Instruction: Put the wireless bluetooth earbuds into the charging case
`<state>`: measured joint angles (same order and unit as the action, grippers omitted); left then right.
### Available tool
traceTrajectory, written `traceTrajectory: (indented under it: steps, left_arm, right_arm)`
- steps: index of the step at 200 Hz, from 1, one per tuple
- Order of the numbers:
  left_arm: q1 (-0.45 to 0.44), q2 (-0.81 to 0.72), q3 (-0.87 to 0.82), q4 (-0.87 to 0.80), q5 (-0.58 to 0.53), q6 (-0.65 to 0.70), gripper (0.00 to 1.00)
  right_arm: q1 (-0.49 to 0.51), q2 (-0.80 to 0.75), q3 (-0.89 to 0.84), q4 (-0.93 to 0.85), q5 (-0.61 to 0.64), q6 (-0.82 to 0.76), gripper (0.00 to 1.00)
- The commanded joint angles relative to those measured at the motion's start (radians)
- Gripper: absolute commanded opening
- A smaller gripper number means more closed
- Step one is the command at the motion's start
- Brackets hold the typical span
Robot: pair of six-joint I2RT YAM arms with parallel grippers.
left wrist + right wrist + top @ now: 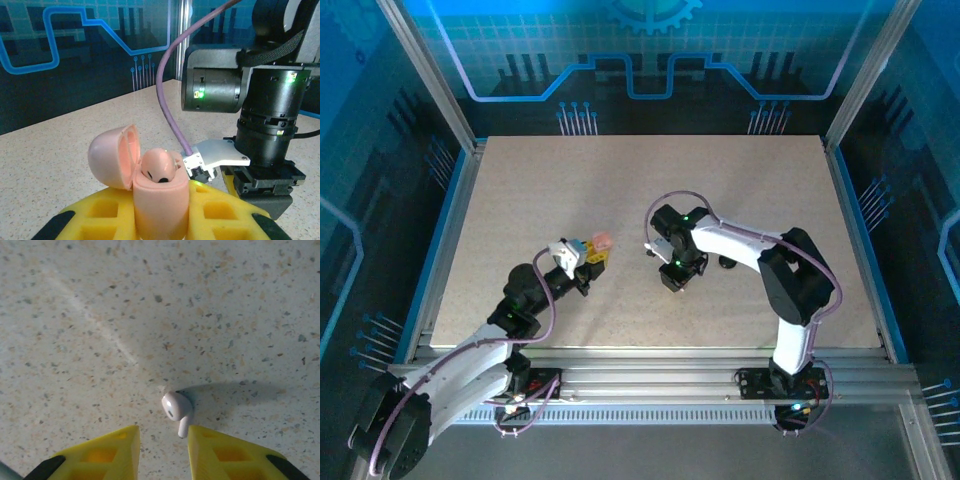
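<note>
My left gripper (161, 220) is shut on a pink charging case (160, 200) and holds it upright between its yellow fingers (100, 212). The case's lid (111, 157) is swung open to the left. One whitish-pink earbud (160, 167) sits in the case's mouth. From above, the case (601, 243) hangs left of the table's centre. A second whitish earbud (176, 407) lies on the table just past my right gripper (163, 432), its stem beside the right fingertip (197, 432). The right gripper is open, pointing down at the table (670, 282).
The speckled table (620, 180) is walled by blue panels and metal posts. A small dark item (728, 262) lies beside the right arm's forearm. The right arm's wrist (267, 125) stands to the right of the held case.
</note>
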<state>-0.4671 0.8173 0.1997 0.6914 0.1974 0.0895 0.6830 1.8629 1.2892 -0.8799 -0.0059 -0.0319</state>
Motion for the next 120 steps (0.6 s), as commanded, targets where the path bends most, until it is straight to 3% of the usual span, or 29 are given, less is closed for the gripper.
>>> traceTrajectory:
  steps: [1,120]
  left_arm:
    - [-0.007,-0.015,0.005,0.002,-0.014,0.029,0.16]
    - [-0.007,-0.024,0.005,-0.004,-0.017,0.027,0.16]
  right_arm:
    - [-0.007,0.034,0.040,-0.029,0.037,0.035,0.32]
    - [0.008,0.101,0.050,-0.016,0.052,0.044,0.32]
